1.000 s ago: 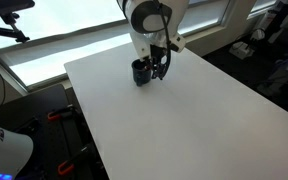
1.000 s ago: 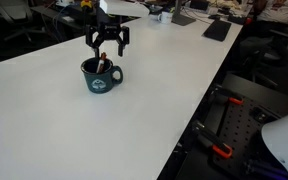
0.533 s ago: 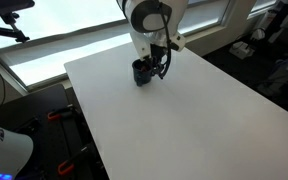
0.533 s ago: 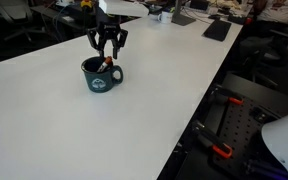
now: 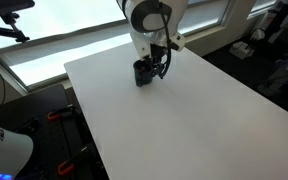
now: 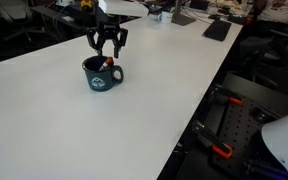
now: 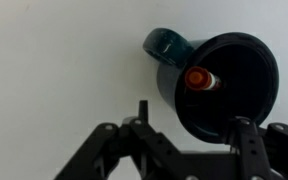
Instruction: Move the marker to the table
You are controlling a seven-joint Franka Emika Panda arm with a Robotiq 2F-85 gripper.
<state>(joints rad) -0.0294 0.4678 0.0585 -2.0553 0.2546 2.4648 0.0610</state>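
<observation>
The marker [image 7: 199, 79] stands inside the dark mug [image 7: 234, 70], its orange-red end pointing up at the wrist camera. It shows as a small tip at the mug's mouth in an exterior view [image 6: 106, 64]. The mug stands on the white table [image 6: 74, 130] in both exterior views [image 5: 141, 72] [image 6: 101, 76]. My gripper [image 7: 194, 125] hangs just above the mug, open and empty. One finger [image 7: 142, 112] is outside the mug's rim and the other is over its far side. The gripper is also seen in both exterior views [image 5: 159, 66] [image 6: 106, 48].
The table [image 5: 184, 120] is wide, with edges near a window side and a dark floor. Keyboards and desk clutter [image 6: 216, 28] lie at the far end. Black equipment with orange clamps [image 6: 229, 135] stands beside the table edge.
The gripper has come down slightly toward the mug. The mug has shifted slightly, and the marker has tipped toward the mug's handle.
</observation>
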